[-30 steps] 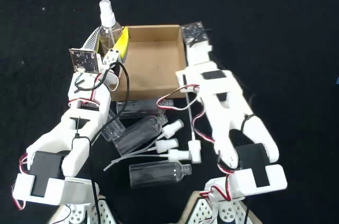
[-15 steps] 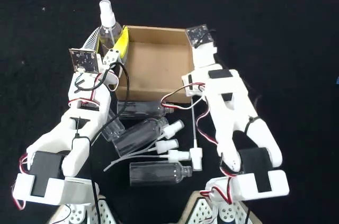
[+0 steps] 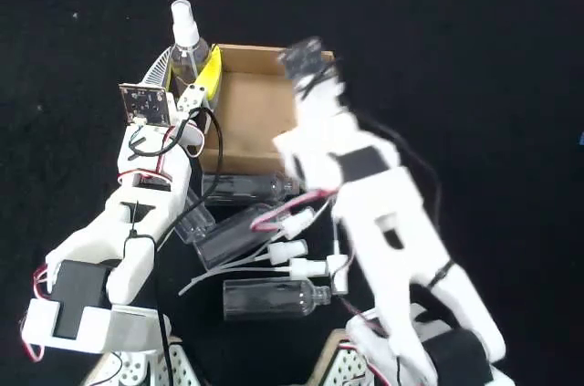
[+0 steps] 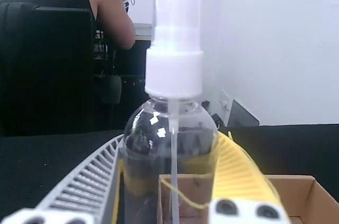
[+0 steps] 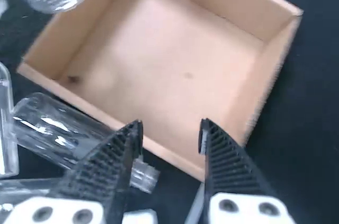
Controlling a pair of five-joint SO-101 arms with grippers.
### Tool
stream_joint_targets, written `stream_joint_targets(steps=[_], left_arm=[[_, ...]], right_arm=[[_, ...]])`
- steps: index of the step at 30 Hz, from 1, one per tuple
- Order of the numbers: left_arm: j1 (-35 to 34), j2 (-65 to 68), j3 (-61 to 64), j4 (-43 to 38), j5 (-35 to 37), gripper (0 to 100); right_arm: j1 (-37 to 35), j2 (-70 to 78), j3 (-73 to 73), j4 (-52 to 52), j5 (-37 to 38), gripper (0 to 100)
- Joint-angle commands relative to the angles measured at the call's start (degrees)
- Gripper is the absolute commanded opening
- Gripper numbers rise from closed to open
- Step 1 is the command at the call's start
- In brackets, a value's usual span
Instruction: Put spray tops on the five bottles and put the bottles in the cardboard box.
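Note:
My left gripper (image 3: 193, 76) is shut on an upright clear bottle (image 3: 187, 53) with a white spray top (image 4: 175, 60), just outside the far left corner of the cardboard box (image 3: 255, 112). In the left wrist view the bottle (image 4: 172, 144) stands between the grey and yellow fingers. The right arm (image 3: 356, 167) reaches across the box's near wall. My right gripper (image 5: 169, 128) hangs open and empty above that wall, over the bare box floor (image 5: 175, 70). A capless bottle (image 5: 58, 121) lies against the box's outer wall. Several capless bottles (image 3: 239, 231) and loose spray tops (image 3: 310, 267) lie between the arms.
Black cloth covers the table. The loose tops' thin dip tubes (image 3: 219, 267) trail across the bottle pile. Red and black cables (image 3: 274, 213) hang from the right arm over the pile. Open cloth lies to the right of the box.
The right arm has swung left from the box's right side to over its near wall and middle. The left arm and its bottle have stayed put.

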Motion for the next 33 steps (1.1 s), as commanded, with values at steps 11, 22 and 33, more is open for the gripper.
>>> stream_joint_targets(steps=[11,22,33], left_arm=[[-5.14,-0.88,-1.36,-1.67,-0.26,3],[-9.19,-0.79,-1.36,-1.67,-0.26,3],[-8.66,-0.35,-1.27,-1.67,-0.26,3]], right_arm=[[-13.01,1.36,1.63,-4.75,-3.34,20.2],[-11.34,11.56,1.98,-13.19,6.07,24.4],[-10.55,14.37,2.07,-16.26,13.36,18.7]])
